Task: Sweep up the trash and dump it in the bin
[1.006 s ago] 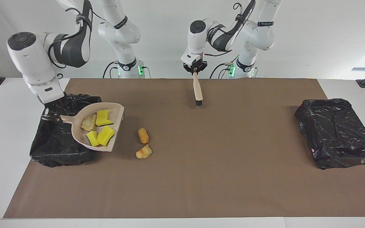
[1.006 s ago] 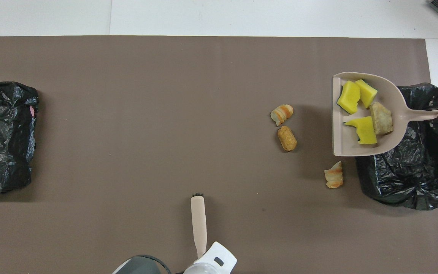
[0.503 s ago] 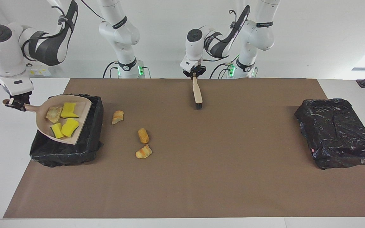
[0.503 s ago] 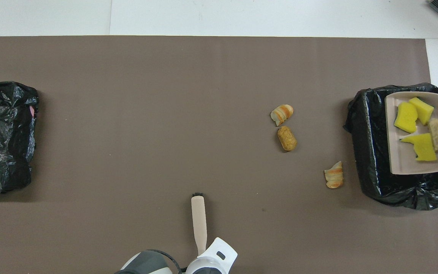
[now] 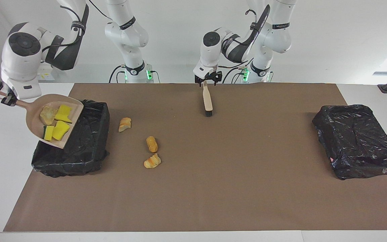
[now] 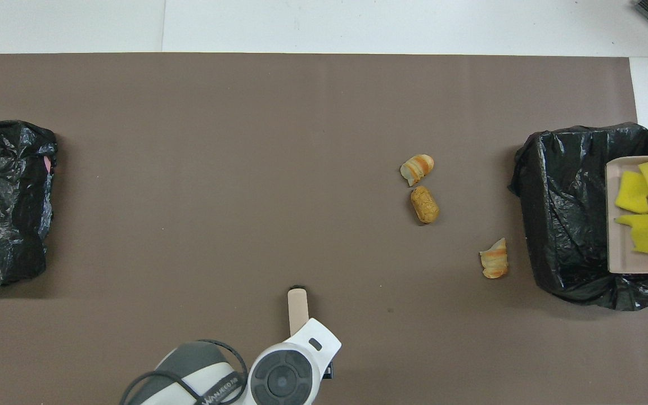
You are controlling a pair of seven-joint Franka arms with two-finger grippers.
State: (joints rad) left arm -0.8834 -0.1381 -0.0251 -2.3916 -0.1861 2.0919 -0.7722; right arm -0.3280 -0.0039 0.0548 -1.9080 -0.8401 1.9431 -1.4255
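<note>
My right gripper (image 5: 6,99) is shut on the handle of the beige dustpan (image 5: 34,118), held tilted over the black-lined bin (image 5: 89,137) at the right arm's end. The pan holds three yellow sponge pieces (image 5: 63,113) and one tan lump (image 5: 48,114); it also shows in the overhead view (image 6: 616,253). Three tan-orange lumps lie on the mat: one beside the bin (image 5: 125,124), two more toward the middle of the table (image 5: 152,144) (image 5: 152,161). My left gripper (image 5: 207,80) is letting go of the brush (image 5: 208,100), bristles down on the mat.
A second black-lined bin (image 5: 358,141) stands at the left arm's end. A brown mat (image 5: 213,188) covers the table. In the overhead view the left arm's wrist (image 6: 284,377) covers most of the brush (image 6: 297,304).
The right gripper has carried the dustpan from beside the bin to over it, toward the right arm's end, and tilted it more. The left gripper has begun to let go of the brush.
</note>
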